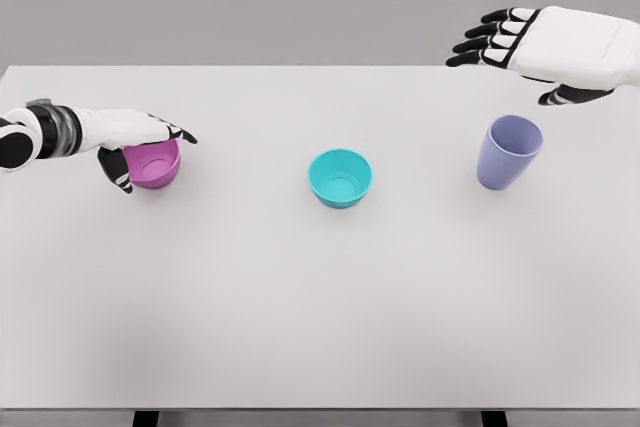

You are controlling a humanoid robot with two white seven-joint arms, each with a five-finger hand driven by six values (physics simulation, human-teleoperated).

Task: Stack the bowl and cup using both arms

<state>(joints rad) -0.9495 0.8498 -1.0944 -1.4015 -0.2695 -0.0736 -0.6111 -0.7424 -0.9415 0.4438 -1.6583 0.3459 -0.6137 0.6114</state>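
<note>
A purple bowl [155,167] sits at the table's left. My left hand [150,152] reaches over it, fingers stretched across the rim and thumb down along its near left side, not closed on it. A teal bowl [340,177] stands upright in the middle of the table. A lavender cup [508,152] stands upright at the right. My right hand [525,57] hovers above and behind the cup, palm down, fingers spread, holding nothing.
The white table [320,317] stretches wide toward its front edge. A grey wall runs behind the table's far edge.
</note>
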